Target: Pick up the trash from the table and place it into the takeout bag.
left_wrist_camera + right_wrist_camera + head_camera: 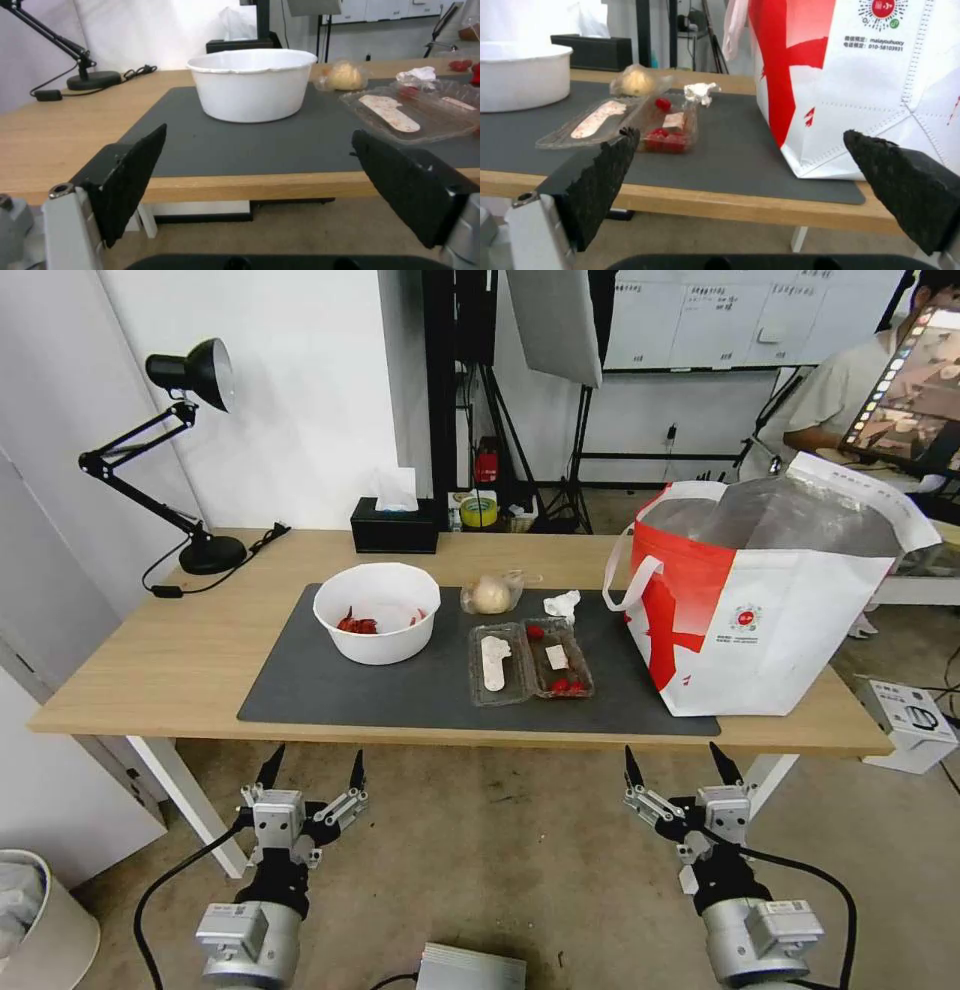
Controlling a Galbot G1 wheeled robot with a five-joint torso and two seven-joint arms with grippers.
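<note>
— Both grippers, left gripper (312,767) and right gripper (683,762), are hanging wide open and empty just off the table's (150,660) near edge; nothing is picked yet.

— So you're lining up a first reach?

— Likely. The clamshell box (530,662) is lying mid-mat, long axis along the near edge, the takeout bag (770,600) gaping at the right end.

Left pincer (313,767) and right pincer (682,763) both hang low at the near side, fingers spread wide, gripping nothing.
</note>
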